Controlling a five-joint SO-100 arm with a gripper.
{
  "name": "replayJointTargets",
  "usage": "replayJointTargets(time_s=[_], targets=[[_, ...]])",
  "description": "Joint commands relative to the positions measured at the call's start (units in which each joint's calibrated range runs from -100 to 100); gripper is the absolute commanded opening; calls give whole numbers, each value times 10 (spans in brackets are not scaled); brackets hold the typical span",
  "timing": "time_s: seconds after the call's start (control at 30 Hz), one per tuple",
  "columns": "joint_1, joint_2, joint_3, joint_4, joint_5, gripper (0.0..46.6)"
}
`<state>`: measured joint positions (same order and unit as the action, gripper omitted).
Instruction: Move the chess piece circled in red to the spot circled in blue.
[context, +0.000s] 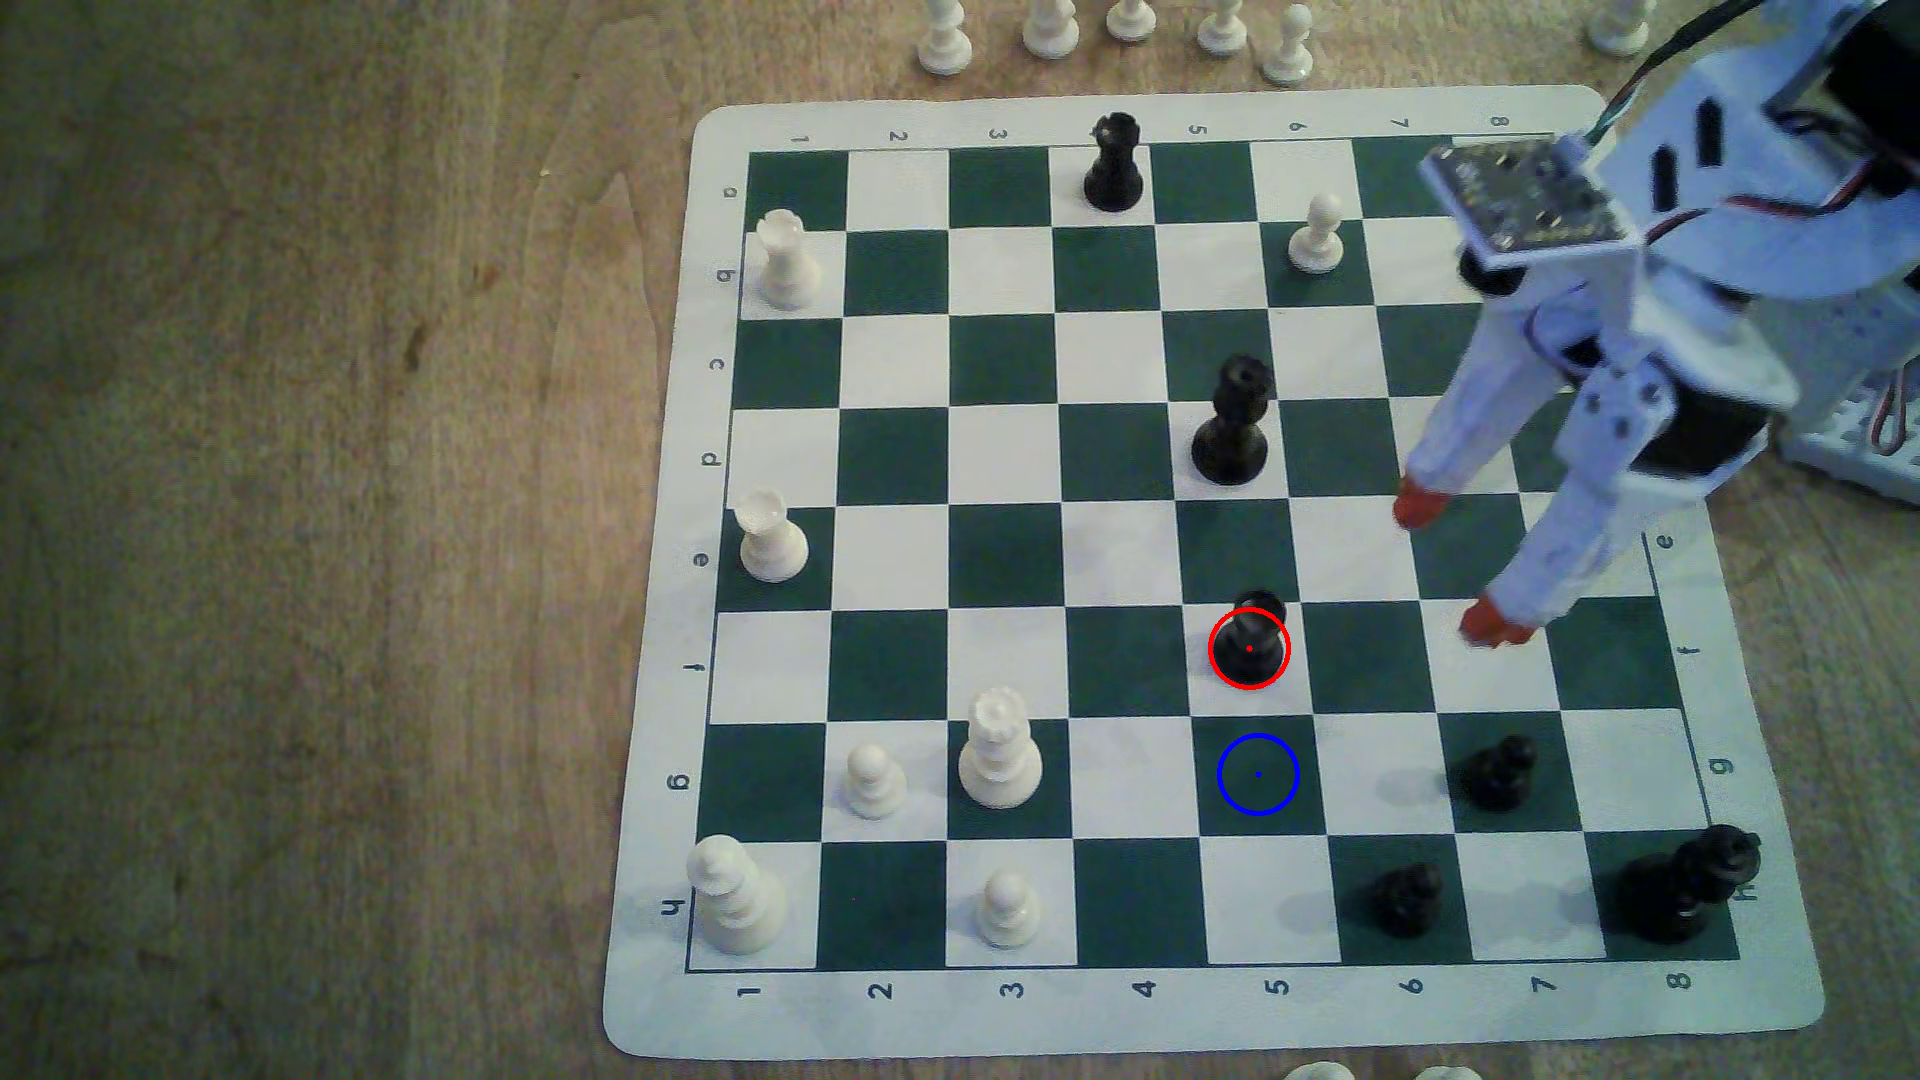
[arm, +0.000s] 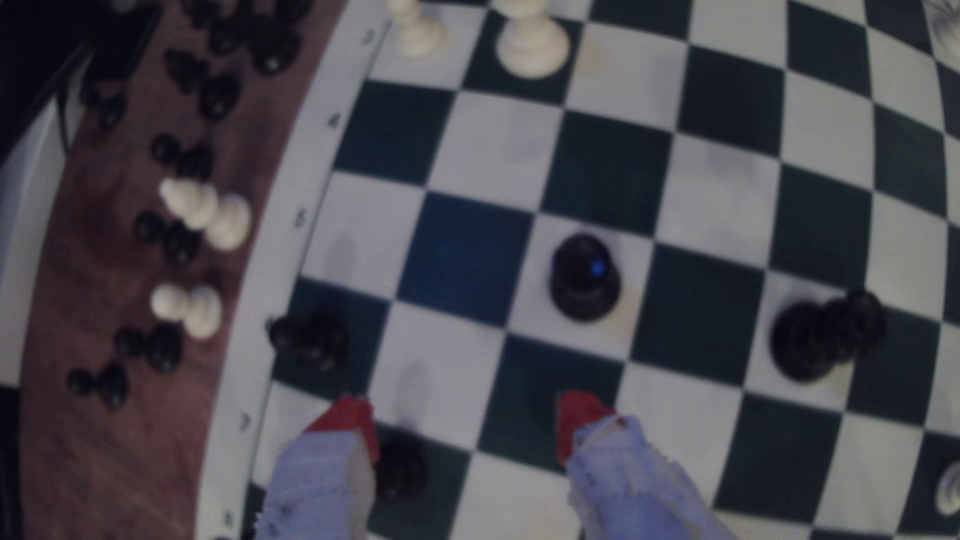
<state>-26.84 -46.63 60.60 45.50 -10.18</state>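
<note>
The red-circled chess piece is black and stands on a white square at row f, column 5. It also appears in the wrist view as a blurred black piece. The blue-circled spot is the dark green square just below it in the exterior view, with nothing on it; in the wrist view that square lies beside the piece. My gripper hovers open to the piece's right in the exterior view, about two squares away, red fingertips spread wide with nothing between them.
A tall black piece stands two rows above the red-circled piece. Black pieces sit at the board's lower right. White pieces stand on the exterior view's left. Captured pieces lie off the board on the wood.
</note>
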Motion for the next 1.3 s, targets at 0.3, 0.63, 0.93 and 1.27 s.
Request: replayJointTargets(time_s=[0.3,0.63,0.93,1.27], targets=[[35,152,-36,-111,6,195],[49,252,-96,-141,9,198],[51,278,-122,-159,8,191],[51,302,-124,-174,7,182]])
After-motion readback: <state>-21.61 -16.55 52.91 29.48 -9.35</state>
